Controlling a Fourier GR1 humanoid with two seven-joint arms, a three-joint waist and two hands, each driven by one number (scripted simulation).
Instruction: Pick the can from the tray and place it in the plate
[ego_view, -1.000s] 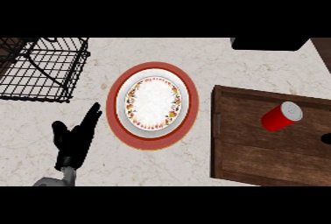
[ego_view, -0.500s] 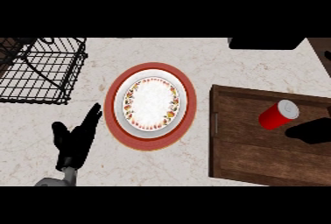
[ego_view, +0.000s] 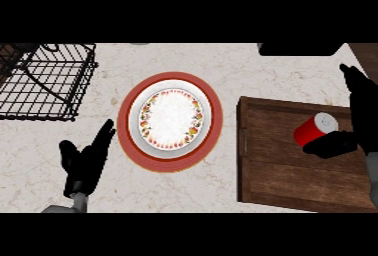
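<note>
Nearby, a wire basket (ego_view: 44, 82) stands left of the plate (ego_view: 171, 120).

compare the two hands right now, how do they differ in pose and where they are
The left hand rests open on the bare counter beside the plate, touching nothing. The right hand is over the wooden tray, fingers straight past the red can, thumb beside it. Both are black.

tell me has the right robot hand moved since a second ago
Yes. The right robot hand has come into view from the right edge over the wooden tray, and is now beside the red can.
</note>
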